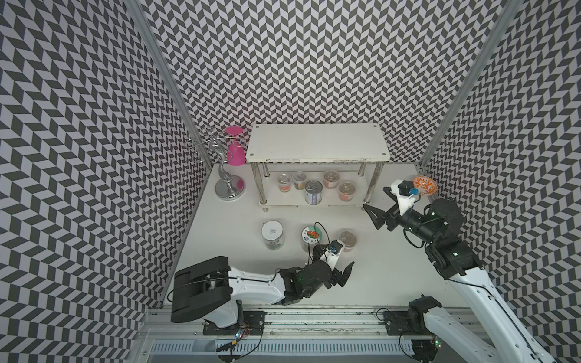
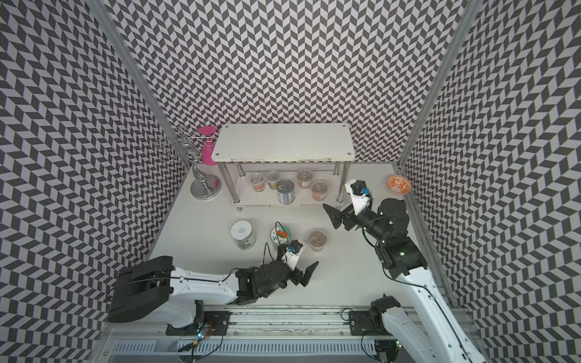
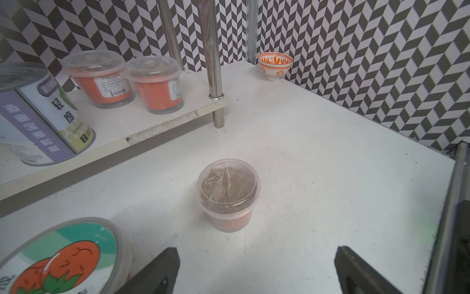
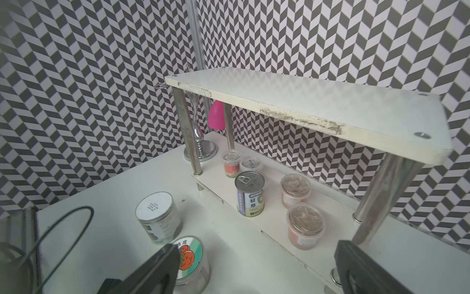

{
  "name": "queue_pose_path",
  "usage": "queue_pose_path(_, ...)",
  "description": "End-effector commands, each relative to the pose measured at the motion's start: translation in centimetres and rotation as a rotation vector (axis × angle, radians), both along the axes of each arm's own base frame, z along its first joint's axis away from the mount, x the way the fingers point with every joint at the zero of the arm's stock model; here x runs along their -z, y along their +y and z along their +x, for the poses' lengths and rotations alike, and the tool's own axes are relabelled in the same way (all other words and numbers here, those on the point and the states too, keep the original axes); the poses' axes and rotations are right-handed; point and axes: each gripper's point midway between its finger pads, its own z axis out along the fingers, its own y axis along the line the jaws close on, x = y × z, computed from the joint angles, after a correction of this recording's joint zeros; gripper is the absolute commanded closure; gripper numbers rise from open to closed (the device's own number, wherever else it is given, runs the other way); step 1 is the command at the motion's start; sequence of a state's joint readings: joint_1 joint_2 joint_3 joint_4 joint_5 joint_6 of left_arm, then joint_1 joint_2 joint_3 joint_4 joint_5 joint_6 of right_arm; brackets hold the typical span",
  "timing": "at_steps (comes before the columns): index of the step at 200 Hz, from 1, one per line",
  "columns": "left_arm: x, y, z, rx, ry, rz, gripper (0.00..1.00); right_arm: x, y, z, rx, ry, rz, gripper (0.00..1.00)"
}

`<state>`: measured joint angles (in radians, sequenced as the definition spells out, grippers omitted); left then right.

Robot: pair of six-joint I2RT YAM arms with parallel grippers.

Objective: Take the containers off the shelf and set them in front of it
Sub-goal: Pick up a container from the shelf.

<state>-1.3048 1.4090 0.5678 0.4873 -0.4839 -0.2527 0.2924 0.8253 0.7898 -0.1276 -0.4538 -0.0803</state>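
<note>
Shelf-clearing under way: a white-lidded jar [image 1: 272, 234], a tomato-lidded jar [image 1: 311, 235] and one cup [image 3: 227, 193] stand on the table [image 1: 393, 276] in front of the shelf [image 1: 317, 141]; a tin can [image 1: 313, 192] and four cups [image 1: 284, 183] sit on its lower tier. The left gripper [image 3: 254, 254] hangs open and empty near the cup. The right gripper [image 4: 256, 252], also open and empty, faces the end cup [image 4: 305, 226], probably next, needing a reach beneath the top board.
</note>
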Motion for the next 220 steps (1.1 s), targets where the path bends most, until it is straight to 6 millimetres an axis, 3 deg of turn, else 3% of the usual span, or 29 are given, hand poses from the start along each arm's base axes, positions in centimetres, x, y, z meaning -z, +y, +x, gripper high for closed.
queue_pose_path(1, 0.9, 2.4, -0.5, -0.008, 0.058, 0.088, 0.0, 0.5, 3.0, -0.5, -0.081, -0.014, 0.062, 0.0)
queue_pose_path(27, -0.5, 5.0, 0.7, -0.033, 0.097, 0.072, 0.0, 2.3, 6.4, 0.3, -0.085, 0.017, 0.095, 0.0)
queue_pose_path(53, -1.3, 7.5, 2.2, -0.079, 0.101, 0.076, 0.01, 3.9, 8.5, 1.8, -0.062, 0.036, 0.132, 0.0)
queue_pose_path(96, -1.5, 10.5, 3.8, -0.148, 0.118, 0.073, 0.01, 6.6, 11.8, 6.1, -0.014, 0.105, 0.137, 0.0)
queue_pose_path(139, -1.6, 12.3, 4.9, -0.189, 0.123, 0.068, 0.0, 9.2, 14.8, 9.8, 0.008, 0.14, 0.118, 0.01)
queue_pose_path(184, -1.6, 12.7, 5.0, -0.195, 0.124, 0.059, 0.0, 13.2, 15.9, 13.8, 0.103, 0.185, 0.052, 0.0)
queue_pose_path(220, -1.5, 12.6, 4.8, -0.186, 0.132, 0.052, 0.0, 15.4, 15.5, 16.4, 0.214, 0.215, 0.029, 0.0)
